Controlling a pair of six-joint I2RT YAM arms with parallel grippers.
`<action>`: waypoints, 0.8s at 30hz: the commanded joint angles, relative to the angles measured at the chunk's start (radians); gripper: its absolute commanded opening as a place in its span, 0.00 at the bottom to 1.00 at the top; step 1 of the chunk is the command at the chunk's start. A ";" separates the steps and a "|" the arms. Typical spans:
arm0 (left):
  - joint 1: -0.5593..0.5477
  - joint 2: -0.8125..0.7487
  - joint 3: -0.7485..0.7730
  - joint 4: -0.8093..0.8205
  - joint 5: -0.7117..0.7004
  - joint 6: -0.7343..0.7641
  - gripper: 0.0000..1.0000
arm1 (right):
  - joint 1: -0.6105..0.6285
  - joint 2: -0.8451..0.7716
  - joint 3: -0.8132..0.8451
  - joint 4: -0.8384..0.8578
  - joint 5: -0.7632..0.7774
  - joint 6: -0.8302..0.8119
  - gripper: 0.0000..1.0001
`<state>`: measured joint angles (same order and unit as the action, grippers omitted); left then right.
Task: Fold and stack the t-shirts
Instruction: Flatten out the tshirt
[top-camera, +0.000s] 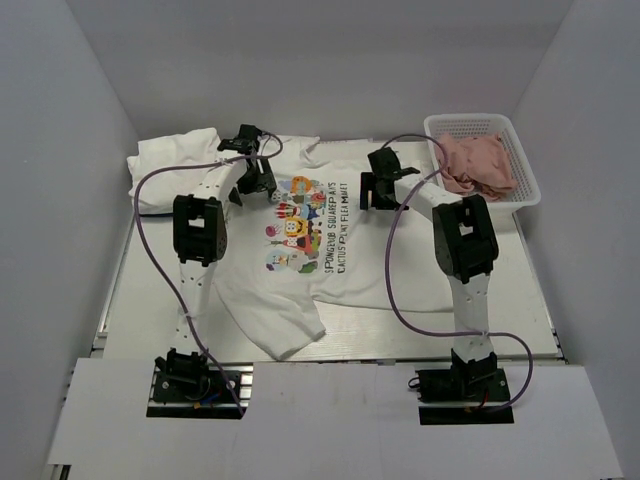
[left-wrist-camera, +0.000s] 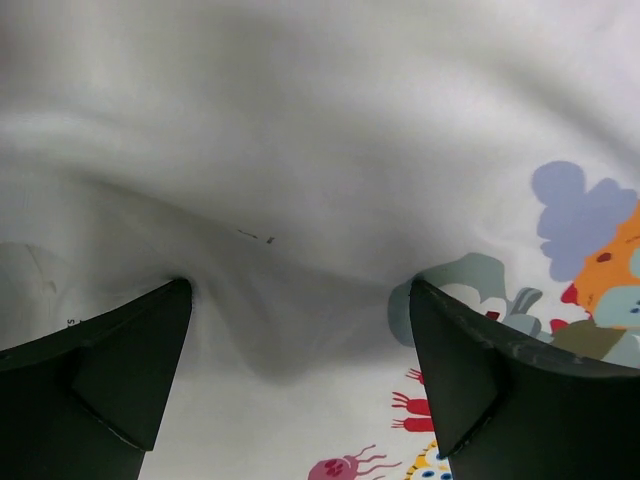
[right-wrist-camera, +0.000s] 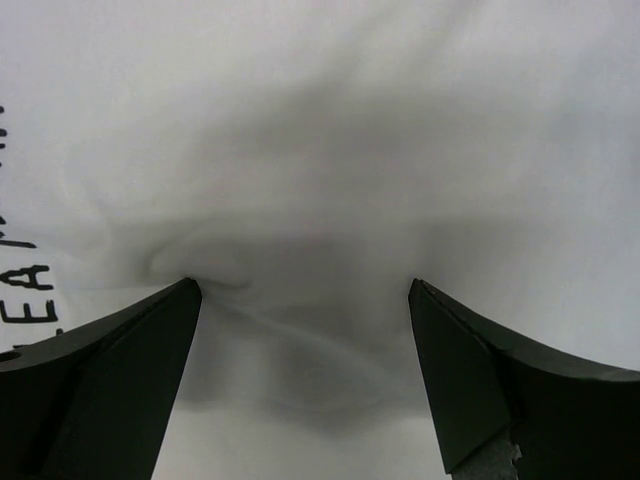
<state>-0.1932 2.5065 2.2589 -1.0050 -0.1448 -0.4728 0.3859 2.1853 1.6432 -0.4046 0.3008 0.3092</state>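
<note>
A white t-shirt (top-camera: 345, 262) with a cartoon print and dark lettering lies spread on the table. My left gripper (top-camera: 262, 187) is open, its fingertips (left-wrist-camera: 165, 330) pressed down on the cloth left of the print; the shirt fills the left wrist view (left-wrist-camera: 300, 150). My right gripper (top-camera: 378, 192) is open, its fingertips (right-wrist-camera: 175, 330) pressed on plain cloth right of the lettering; the cloth (right-wrist-camera: 330, 150) dips and wrinkles between them. A folded white bundle (top-camera: 175, 160) lies at the far left.
A white plastic basket (top-camera: 528, 172) at the far right holds a crumpled pink garment (top-camera: 480, 165). White walls enclose the table on three sides. One sleeve (top-camera: 285, 335) reaches toward the near table edge.
</note>
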 joint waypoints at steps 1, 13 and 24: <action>0.012 0.117 0.056 0.153 0.101 0.043 1.00 | -0.019 0.074 0.128 -0.054 0.024 -0.039 0.90; 0.021 -0.145 0.030 0.284 0.237 0.126 1.00 | -0.024 -0.025 0.245 -0.037 -0.133 -0.119 0.90; -0.009 -1.027 -1.171 0.211 0.281 -0.119 1.00 | 0.051 -0.548 -0.337 0.162 -0.252 -0.041 0.90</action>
<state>-0.1989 1.6444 1.3170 -0.7292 0.0826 -0.4862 0.4145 1.7004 1.3880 -0.3058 0.0902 0.2340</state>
